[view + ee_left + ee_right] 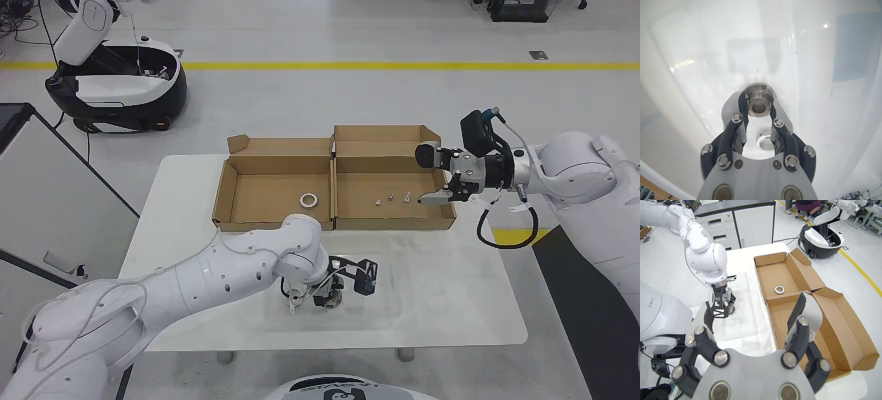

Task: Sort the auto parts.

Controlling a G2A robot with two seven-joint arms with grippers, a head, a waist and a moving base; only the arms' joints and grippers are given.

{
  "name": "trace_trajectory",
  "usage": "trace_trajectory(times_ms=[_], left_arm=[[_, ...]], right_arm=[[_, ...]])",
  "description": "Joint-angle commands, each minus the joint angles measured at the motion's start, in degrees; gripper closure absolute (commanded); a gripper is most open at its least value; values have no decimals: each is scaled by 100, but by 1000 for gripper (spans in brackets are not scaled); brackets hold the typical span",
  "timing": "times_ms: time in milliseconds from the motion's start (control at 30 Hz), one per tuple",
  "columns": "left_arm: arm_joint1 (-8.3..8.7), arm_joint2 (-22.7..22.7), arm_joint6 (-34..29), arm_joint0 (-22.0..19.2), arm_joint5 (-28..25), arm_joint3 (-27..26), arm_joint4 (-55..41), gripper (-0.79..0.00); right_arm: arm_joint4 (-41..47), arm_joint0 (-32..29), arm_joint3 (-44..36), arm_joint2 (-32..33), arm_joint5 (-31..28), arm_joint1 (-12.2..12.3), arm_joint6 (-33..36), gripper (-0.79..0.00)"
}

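The left gripper (758, 97) is down inside a clear plastic tray (745, 313) at the near side of the white counter (470, 300). It is partly open around a flanged steel bushing (758, 108), its ribbed pads on both sides of the barrel but not yet closed on it. The bore faces the wrist camera, and the flange behind it is partly covered by the fingertips. I cannot tell whether the flange rests on the tray floor or sits just above it. A silver collar (763, 141) lies on the tray floor beneath the gripper, one edge cut off by a finger link. The tray's walls are hard to trace against the counter.

Two open cardboard boxes stand side by side beyond the tray. The left box (270, 190) holds one flat metal ring (310, 199). The right box (390, 170) holds three small pale parts (392, 197) in a loose row, too small to name.

The right gripper (432, 177) hangs over the right box's outer end, spread wide with nothing between its fingers. In its wrist view one finger (802, 306) hides part of that box's floor.
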Motion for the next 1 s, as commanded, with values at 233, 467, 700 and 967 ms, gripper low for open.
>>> trace_trajectory(times_ms=[233,467,700,967], left_arm=[[-26,0,27,11,-27,66,69,0],[-60,0,53,-48,-51,77,121,0],[44,0,39,-288,-37,-248,-133,0],[324,0,44,-689,-41,-779,-544,0]], right_arm=[[0,0,0,0,0,0,0,-785],[0,0,0,0,0,0,0,-785],[0,0,0,0,0,0,0,-785],[0,0,0,0,0,0,0,-785]])
